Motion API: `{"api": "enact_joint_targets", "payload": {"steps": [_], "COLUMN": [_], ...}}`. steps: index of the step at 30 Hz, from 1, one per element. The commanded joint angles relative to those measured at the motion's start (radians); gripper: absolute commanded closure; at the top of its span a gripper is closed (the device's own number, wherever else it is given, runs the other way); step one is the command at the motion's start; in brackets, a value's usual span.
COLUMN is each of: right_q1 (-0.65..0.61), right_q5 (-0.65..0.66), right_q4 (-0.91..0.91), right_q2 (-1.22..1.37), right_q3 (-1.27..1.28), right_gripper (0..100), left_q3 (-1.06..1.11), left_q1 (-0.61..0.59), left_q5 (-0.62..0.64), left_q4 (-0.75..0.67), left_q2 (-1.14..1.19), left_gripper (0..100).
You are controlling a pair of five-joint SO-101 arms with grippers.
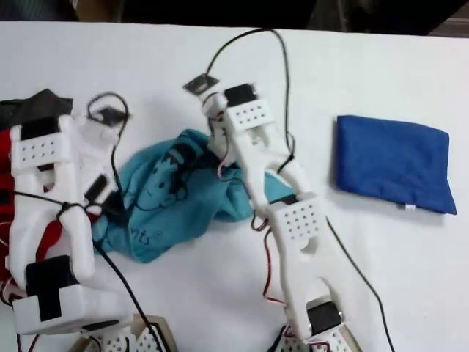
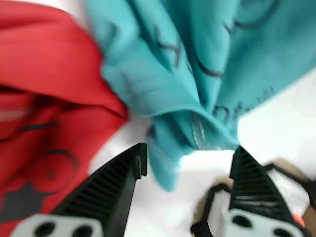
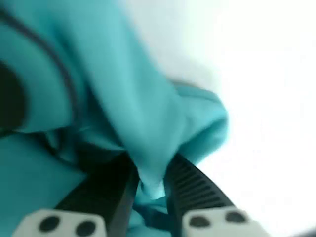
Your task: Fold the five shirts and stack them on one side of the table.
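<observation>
Right gripper [image 3: 150, 170] is closed narrow on a bunched fold of the teal shirt [image 1: 172, 194], at that shirt's far edge. Left gripper [image 2: 191, 150] stands wide and holds nothing; the teal shirt's near hem lies between its jaws, unpinched. Teal shirt lies crumpled on the table [image 1: 366, 66]. Red shirt [image 2: 49, 74] touches the teal shirt at the left gripper's side, with a dark shirt [image 1: 33, 106] near it. Blue shirt [image 1: 392, 165], folded, lies well apart from the teal shirt on the opposite side. Handling, as judged: fabric is light, limp and not fragile, and it will sag and bunch when lifted. Take hold at a hem corner or shoulder seam, one per gripper, then draw flat.
</observation>
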Motion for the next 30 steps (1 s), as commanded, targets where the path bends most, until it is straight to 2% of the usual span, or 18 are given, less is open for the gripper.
{"api": "enact_joint_targets", "payload": {"steps": [1, 5, 10, 14, 18, 23, 30], "right_q1": [0.082, 0.150, 0.214, 0.300, 0.450, 0.616, 0.631], "right_q5": [0.002, 0.012, 0.144, 0.236, 0.370, 0.517, 0.531], "right_q4": [0.012, 0.012, 0.012, 0.010, 0.005, 0.005, 0.005], "right_q2": [-0.211, -0.450, -0.783, -1.010, -1.198, -1.379, -1.432], "right_q3": [0.011, 0.192, 0.540, 0.884, 1.162, 1.293, 1.321], "right_gripper": [97.8, 97.8, 97.8, 97.8, 97.7, 97.7, 97.4], "left_q3": [-0.134, -0.234, -0.237, -0.176, -0.051, 0.131, 0.268], "left_q1": [-0.003, 0.006, 0.092, 0.204, 0.296, 0.358, 0.404], "left_q5": [0.057, 0.120, 0.184, 0.218, 0.218, 0.212, 0.209], "left_q4": [-0.002, -0.034, -0.126, -0.210, -0.310, -0.468, -0.583], "left_q2": [-0.040, -0.038, -0.034, -0.035, -0.035, -0.035, -0.035], "left_gripper": [71, 71, 71, 70, 70, 71, 71]}}
